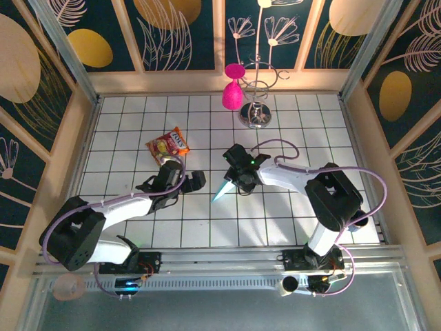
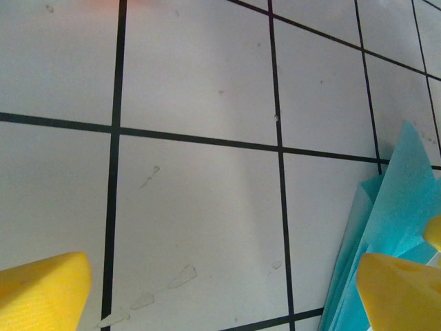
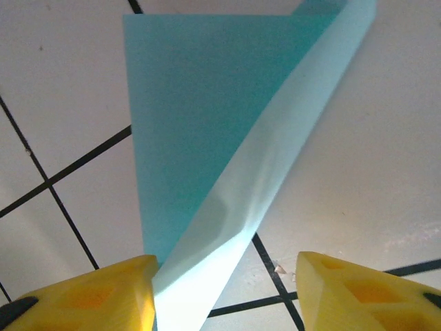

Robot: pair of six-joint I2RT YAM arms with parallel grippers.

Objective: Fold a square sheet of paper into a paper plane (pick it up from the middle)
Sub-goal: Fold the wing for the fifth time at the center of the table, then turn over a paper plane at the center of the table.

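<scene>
A lab robot cell: grid-marked worktop (image 1: 131, 131) boxed in by leaf-patterned panel walls (image 1: 34, 83), arm bases (image 1: 141, 262) bolted to a metal rail (image 1: 220, 261).

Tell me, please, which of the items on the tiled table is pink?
The pink cup at the far side, beside the metal stand; the snack packet is red and yellow, the paper plane light blue.
</scene>
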